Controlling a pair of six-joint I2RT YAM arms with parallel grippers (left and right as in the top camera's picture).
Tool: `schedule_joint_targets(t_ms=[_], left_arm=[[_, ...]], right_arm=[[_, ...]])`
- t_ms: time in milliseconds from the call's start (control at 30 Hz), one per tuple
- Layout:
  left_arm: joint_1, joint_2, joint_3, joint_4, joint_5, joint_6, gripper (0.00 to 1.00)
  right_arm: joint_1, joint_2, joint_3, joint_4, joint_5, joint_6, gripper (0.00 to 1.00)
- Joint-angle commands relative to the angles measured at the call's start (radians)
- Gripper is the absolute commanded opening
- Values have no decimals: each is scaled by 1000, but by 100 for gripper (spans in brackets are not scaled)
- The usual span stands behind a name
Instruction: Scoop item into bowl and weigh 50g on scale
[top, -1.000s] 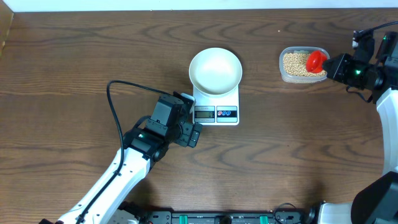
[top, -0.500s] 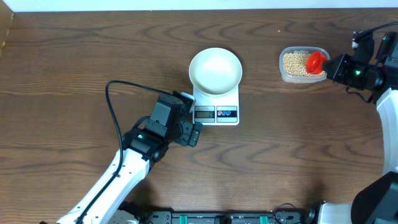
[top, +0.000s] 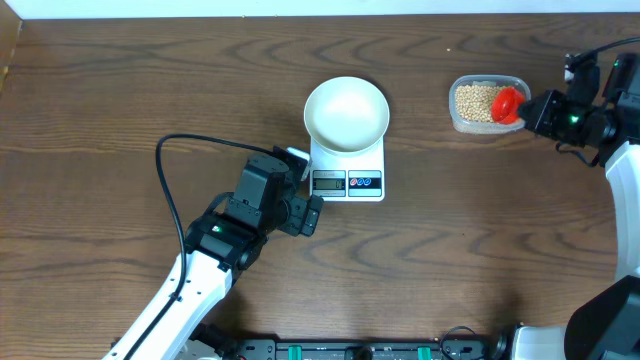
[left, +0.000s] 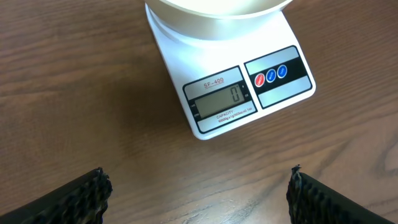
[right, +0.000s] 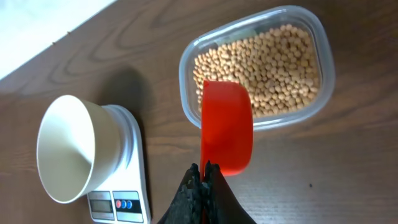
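Note:
The white bowl (top: 346, 113) stands empty on the white scale (top: 348, 172); the scale's display (left: 221, 101) reads 0. The beige beans (top: 477, 100) fill a clear tub (top: 468, 122) at the far right; they also show in the right wrist view (right: 270, 68). My right gripper (top: 526, 109) is shut on the handle of a red scoop (right: 227, 127), held over the tub's near rim. My left gripper (left: 199, 190) is open and empty above the table, just in front of the scale's front left corner.
The table is dark brown wood (top: 470, 240). A black cable (top: 170, 170) loops from the left arm over the table. The table's far edge meets a white wall (top: 300, 8).
The left arm has drawn back slightly toward the front left and its cable loop shifted left. The red scoop has edged a little over the tub.

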Motion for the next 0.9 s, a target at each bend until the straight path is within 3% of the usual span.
schedule_joint_targets(t_ms=[0,300,667,867], left_arm=[[-1,-4,6,-5,10,3,93],[-1,-4,6,-5,10,3,93],[-1,-4,6,-5,10,3,93],[-1,-4,6,-5,10,3,93]], right_arm=[[-3,-6,19,-19,19,-21,1],[16,-5,133,-132,128,-30,1],[17,232,679,-514,202,-167,1],[31,401,877,-617,260,-175,1]])
